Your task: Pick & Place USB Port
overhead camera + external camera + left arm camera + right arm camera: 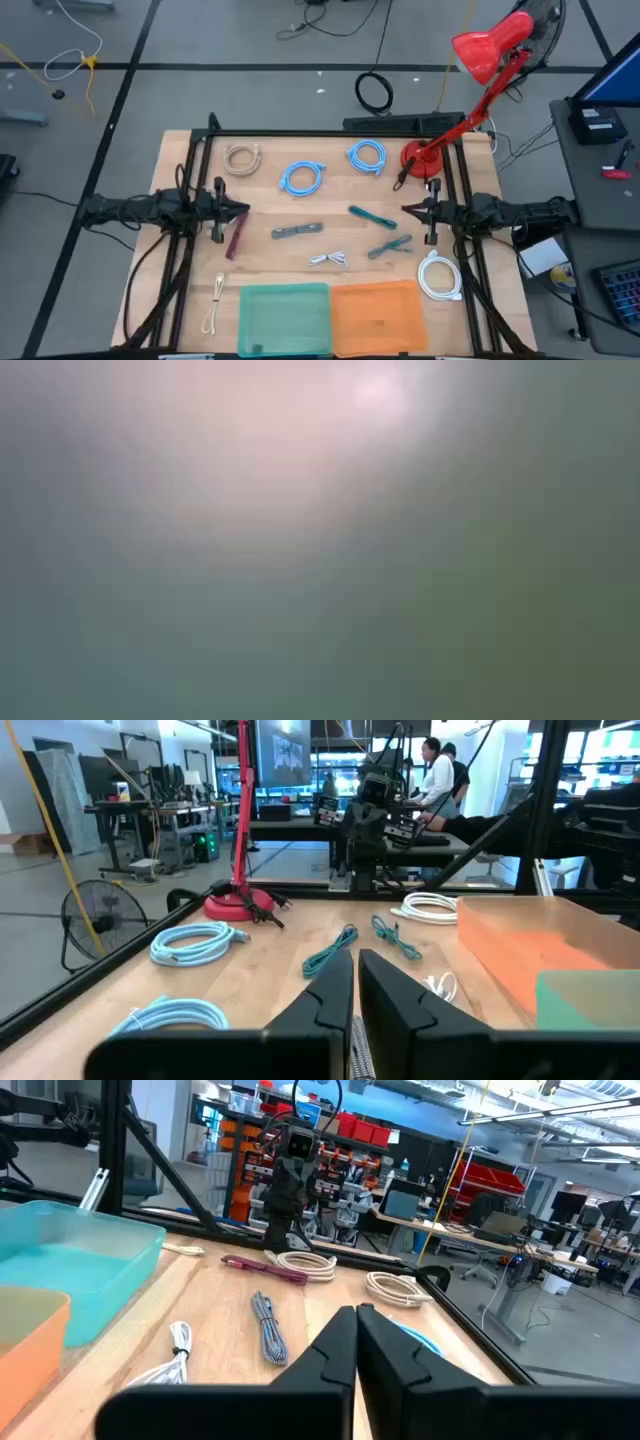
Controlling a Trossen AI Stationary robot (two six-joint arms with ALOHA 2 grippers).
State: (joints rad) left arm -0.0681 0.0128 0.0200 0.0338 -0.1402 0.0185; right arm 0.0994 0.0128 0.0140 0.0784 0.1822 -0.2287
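Note:
Several bundled cables lie on the wooden table [190,250]: a grey braided one [297,231], a maroon one [236,238], two teal ones [370,215] [390,246], a small white one [328,259], and blue [302,177], beige [242,158] and white [440,275] coils. Which of them is the USB port I cannot tell. My left gripper [243,210] [356,965] hovers shut at the table's left, above the maroon cable's far end. My right gripper [406,210] [356,1315] hovers shut at the right, facing it. Neither touches anything. The low view shows only a blur.
A green bin [285,318] and an orange bin [378,316] stand side by side at the near edge. A red desk lamp [420,160] stands at the far right corner. A black frame [330,133] borders the table. People stand in the room beyond [435,770].

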